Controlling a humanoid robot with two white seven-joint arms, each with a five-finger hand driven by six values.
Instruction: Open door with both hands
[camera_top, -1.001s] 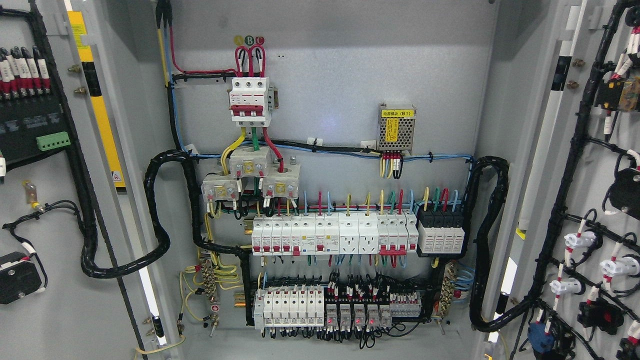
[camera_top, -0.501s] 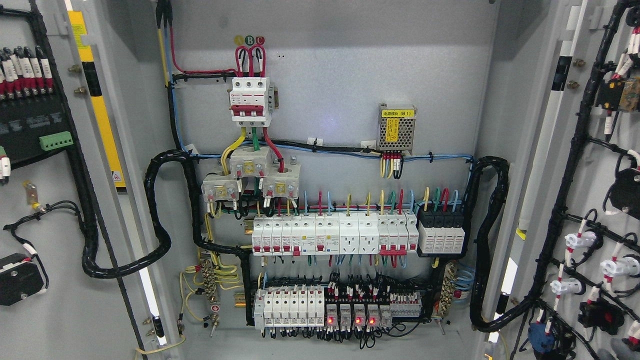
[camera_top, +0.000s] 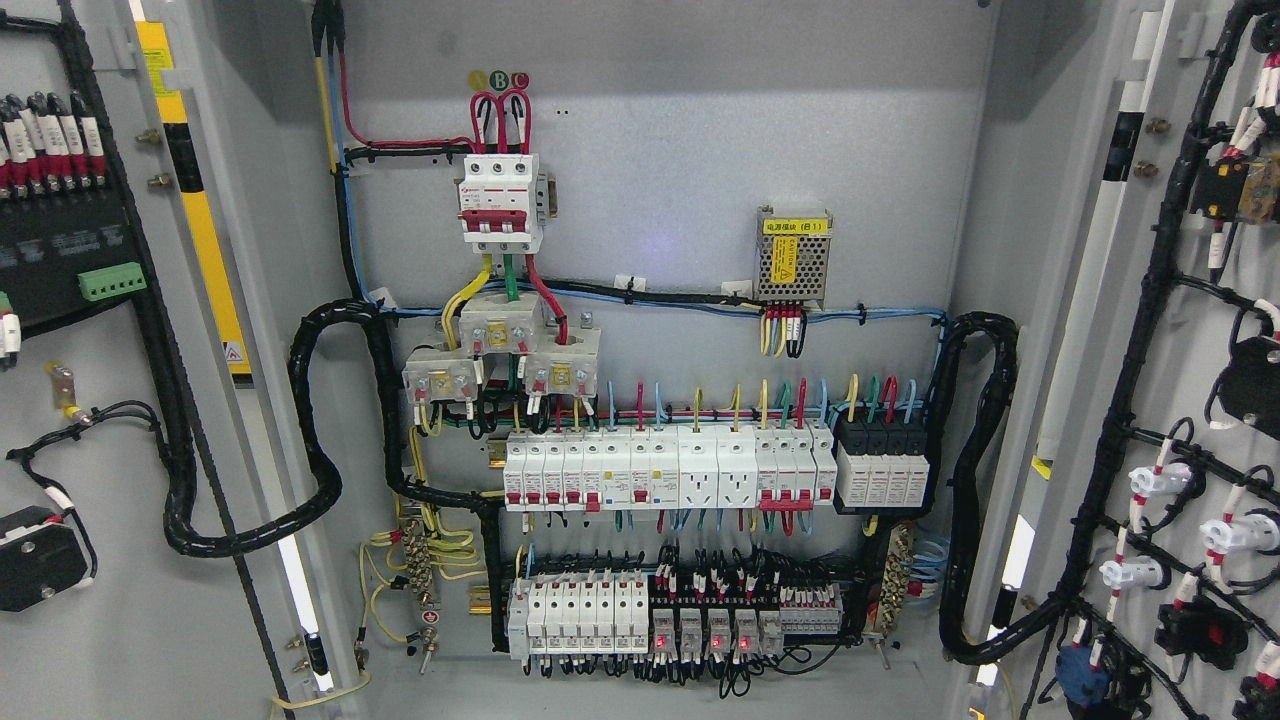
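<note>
Looking for our fingers, we cannot tell how they are, because neither hand shows. The left door and right door both stand wide open beside the cabinet. We think the job looks done, so we should keep our arms off the black cables.

Both doors stood swung wide, the left door at the left edge and the right door at the right edge, each carrying wired parts on its inner face. Between them lay the back panel. A breaker sat upper left on it, a power module to its right, and two breaker rows below.
</note>
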